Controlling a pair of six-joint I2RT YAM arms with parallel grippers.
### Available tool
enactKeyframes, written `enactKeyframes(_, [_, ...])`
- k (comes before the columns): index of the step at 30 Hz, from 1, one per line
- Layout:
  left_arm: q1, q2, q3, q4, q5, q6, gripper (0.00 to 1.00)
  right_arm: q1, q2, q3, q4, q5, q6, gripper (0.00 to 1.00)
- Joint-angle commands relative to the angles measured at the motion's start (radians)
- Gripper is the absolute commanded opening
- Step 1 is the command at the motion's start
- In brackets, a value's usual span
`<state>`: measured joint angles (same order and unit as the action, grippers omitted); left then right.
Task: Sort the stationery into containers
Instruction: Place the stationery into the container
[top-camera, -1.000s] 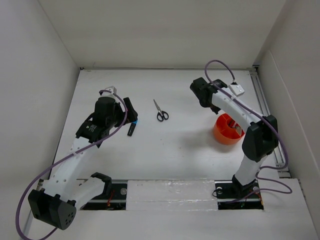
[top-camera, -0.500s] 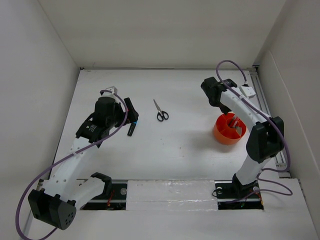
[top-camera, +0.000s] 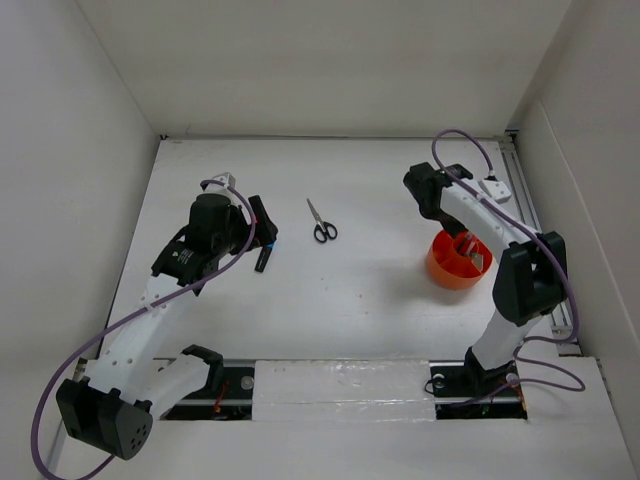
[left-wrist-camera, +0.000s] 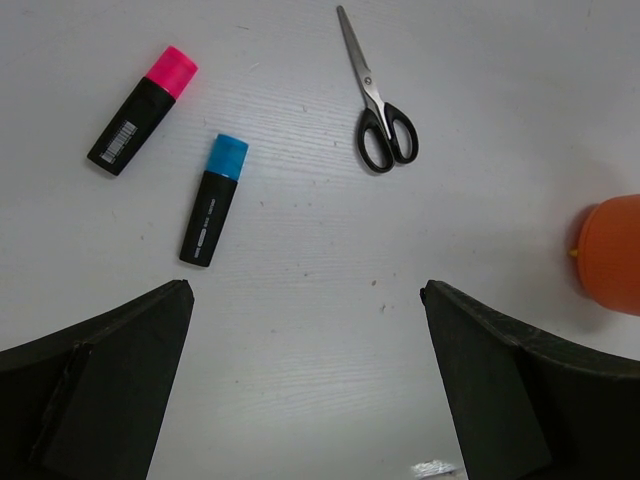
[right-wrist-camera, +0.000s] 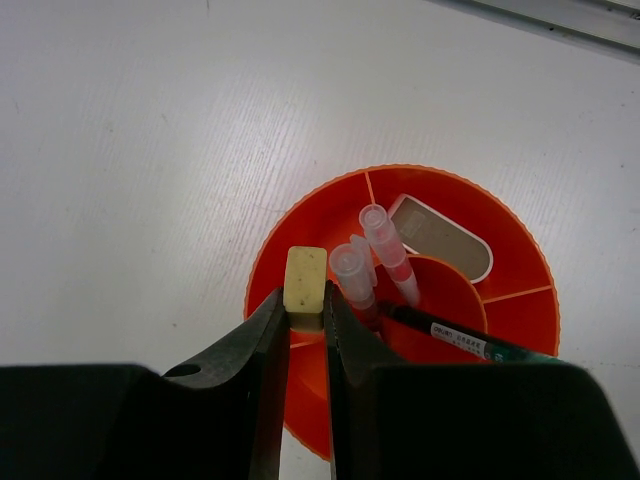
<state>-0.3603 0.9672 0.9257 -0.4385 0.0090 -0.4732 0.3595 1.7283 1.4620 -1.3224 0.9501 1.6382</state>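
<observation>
My right gripper (right-wrist-camera: 305, 303) is shut on the tan eraser (right-wrist-camera: 305, 275) and holds it above the back rim of the orange divided cup (right-wrist-camera: 520, 262). The cup holds two clear-capped red pens (right-wrist-camera: 385, 250), a dark pen (right-wrist-camera: 460, 335) and a pale oval piece (right-wrist-camera: 440, 238). In the top view the right gripper (top-camera: 428, 200) is over the back rim of the cup (top-camera: 445, 268). My left gripper (left-wrist-camera: 305, 290) is open and empty above the table. Ahead of it lie the blue marker (left-wrist-camera: 212, 200), the pink marker (left-wrist-camera: 140, 110) and the black-handled scissors (left-wrist-camera: 372, 108).
The scissors (top-camera: 321, 222) lie in the middle of the table at the back. A marker (top-camera: 264, 256) lies by the left gripper (top-camera: 262, 228). White walls close in the table on three sides. A metal rail (top-camera: 525, 200) runs along the right edge.
My right gripper has moved right with the eraser. The left arm has not moved.
</observation>
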Motion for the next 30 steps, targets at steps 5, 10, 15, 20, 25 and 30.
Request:
enactKeyframes(5, [-0.003,-0.018,0.001,0.026,0.02,0.013,0.99,-0.016,-0.006,-0.023,0.017,-0.001,-0.001,0.0])
enactKeyframes(10, [-0.003,-0.018,0.001,0.026,0.02,0.013,0.99,-0.016,-0.006,-0.023,0.026,-0.011,-0.001,0.0])
enactKeyframes(15, [-0.003,-0.027,0.001,0.026,0.02,0.013,0.99,-0.025,0.004,-0.032,0.066,-0.02,-0.037,0.0])
enactKeyframes(20, [-0.003,-0.027,0.001,0.026,0.029,0.013,0.99,-0.025,0.013,-0.032,0.08,-0.02,-0.046,0.01])
enactKeyframes(25, [-0.003,-0.027,0.001,0.026,0.029,0.013,0.99,-0.025,0.022,-0.023,0.08,-0.03,-0.055,0.04])
enactKeyframes(30, [-0.003,-0.027,0.001,0.026,0.029,0.022,0.99,-0.025,0.022,-0.023,0.08,-0.03,-0.055,0.07])
